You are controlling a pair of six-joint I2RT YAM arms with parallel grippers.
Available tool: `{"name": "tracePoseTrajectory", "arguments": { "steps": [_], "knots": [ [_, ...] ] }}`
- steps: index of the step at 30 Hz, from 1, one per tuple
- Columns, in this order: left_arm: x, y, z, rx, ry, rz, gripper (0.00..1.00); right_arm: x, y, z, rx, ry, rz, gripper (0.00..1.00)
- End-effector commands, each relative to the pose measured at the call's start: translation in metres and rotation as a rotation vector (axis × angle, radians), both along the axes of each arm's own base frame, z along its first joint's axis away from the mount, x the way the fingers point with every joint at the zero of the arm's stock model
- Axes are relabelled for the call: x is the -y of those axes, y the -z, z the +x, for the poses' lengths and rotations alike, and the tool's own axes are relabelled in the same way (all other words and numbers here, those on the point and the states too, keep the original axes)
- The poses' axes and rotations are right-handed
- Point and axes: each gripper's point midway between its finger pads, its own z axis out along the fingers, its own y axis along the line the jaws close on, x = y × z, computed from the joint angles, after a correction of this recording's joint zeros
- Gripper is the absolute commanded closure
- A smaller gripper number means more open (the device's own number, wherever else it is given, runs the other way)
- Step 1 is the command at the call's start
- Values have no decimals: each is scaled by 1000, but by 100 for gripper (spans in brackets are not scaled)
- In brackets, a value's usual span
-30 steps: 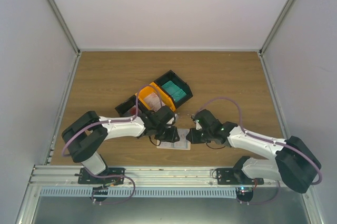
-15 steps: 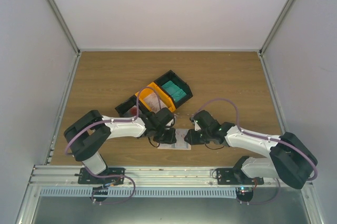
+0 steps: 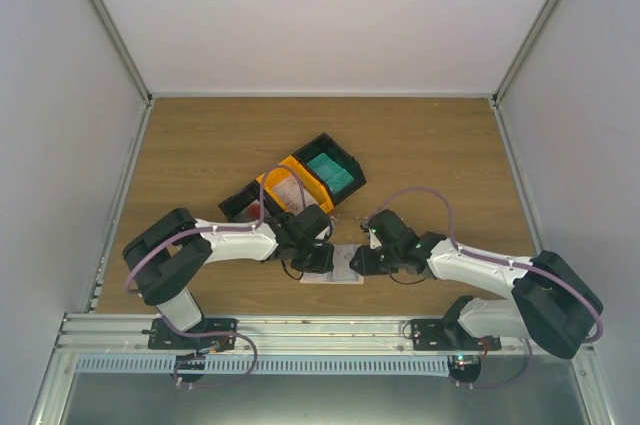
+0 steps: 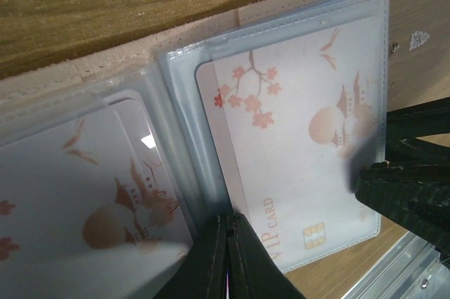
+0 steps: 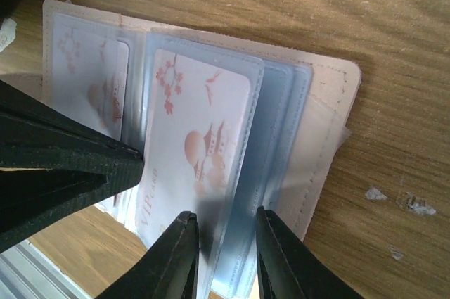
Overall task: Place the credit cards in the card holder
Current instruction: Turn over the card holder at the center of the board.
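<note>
The card holder (image 3: 340,267) lies open on the table (image 3: 200,145). It is at the near edge, in the middle, right between the two arms.

Part of the job is done. A white card with red flowers (image 4: 302,137) sits in a clear blue-grey pocket on the right side of the holder, and it looks almost all the way in. On the left side a second flower card (image 4: 105,200) is in its own pocket. There may be one more card behind it, but the plastic shines there and I cannot be sure.

More is left to do, I think. The joined trays sit farther back on the table. A teal-green card (image 3: 330,172) lies in the black tray (image 3: 322,138). A white and red card (image 3: 292,193) lies in the orange tray (image 3: 270,182) just to its left. Those would need to go into the holder too.

The left gripper (image 4: 226,225) has its fingers pressed tight together over the fold of the holder. I cannot tell if a thin bit of plastic is pinched there. The right gripper (image 5: 225,213) has its fingers apart, one on each side of the pocket edge, and is not squeezing it.

The only words I can read are "VIP CARD", in gold-brown letters low on the flower card, next to a small gold chip.
</note>
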Motion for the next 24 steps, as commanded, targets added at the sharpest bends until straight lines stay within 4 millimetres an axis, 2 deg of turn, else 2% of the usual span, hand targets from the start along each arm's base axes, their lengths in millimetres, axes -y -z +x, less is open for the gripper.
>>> {"name": "tracePoseTrajectory", "arguments": {
  "steps": [1,11,18,24],
  "knots": [
    [-23,32,-12,-55,-22,115,94,-1,-3,0,-3,10,23,76],
    [-24,41,-15,-70,-13,122,94,-11,-7,-7,-30,-34,81,76],
    [-22,41,-15,-65,-10,109,94,-19,-7,-10,-60,-45,140,77],
    [-9,6,4,56,-19,28,89,-2,6,6,-44,42,71,91]
  ]
}}
